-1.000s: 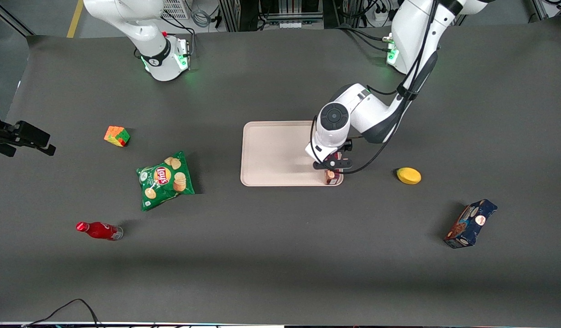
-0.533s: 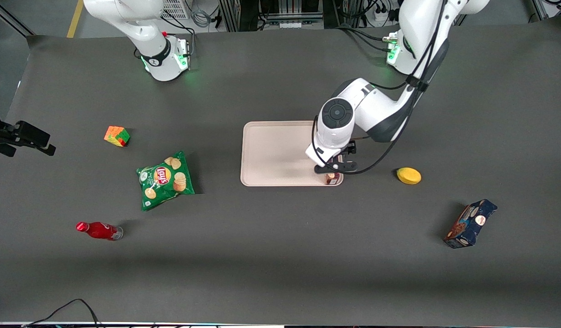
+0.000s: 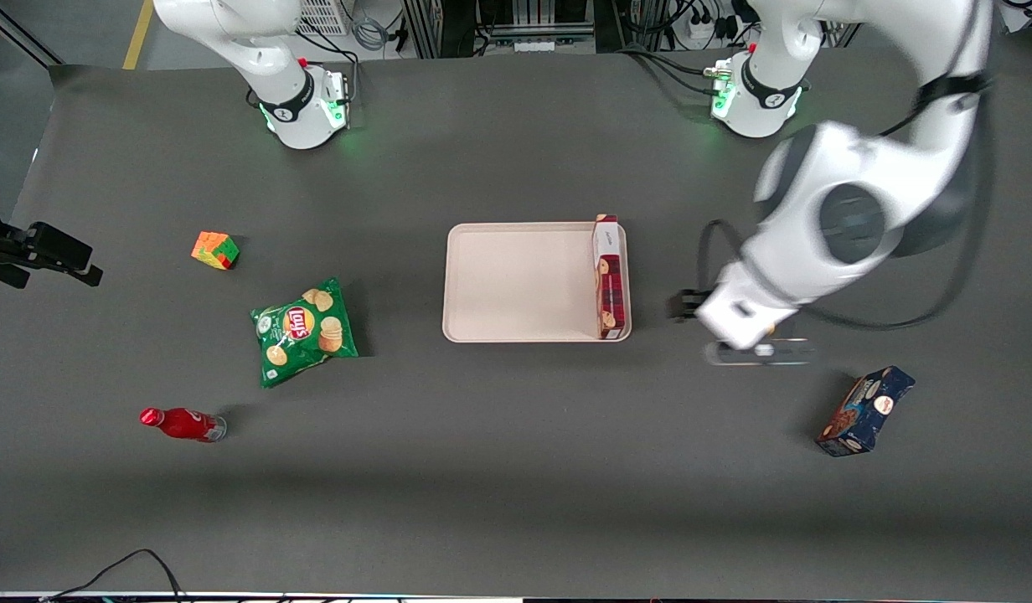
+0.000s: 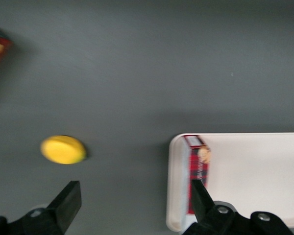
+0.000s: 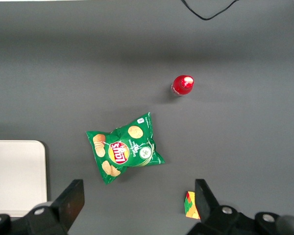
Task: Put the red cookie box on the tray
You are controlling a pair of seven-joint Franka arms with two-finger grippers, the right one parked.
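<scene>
- One real worry left, judging from how things sit: the red cookie box [image 3: 610, 276] lies on edge along the rim of the tray [image 3: 516, 280] at the working arm's end, so a nudge could tip it flat or off the rim onto the table.
- Bumping the tray would probably do it too, since the box is long and slim.
- Relative to the tray, the gripper [image 4: 134, 203] hangs well clear, out over bare table toward the working arm's end, above the yellow fruit [image 4: 63, 149].
- Its fingers are spread wide with nothing between them.
- Box and gripper are well apart, no contact at all.
</scene>
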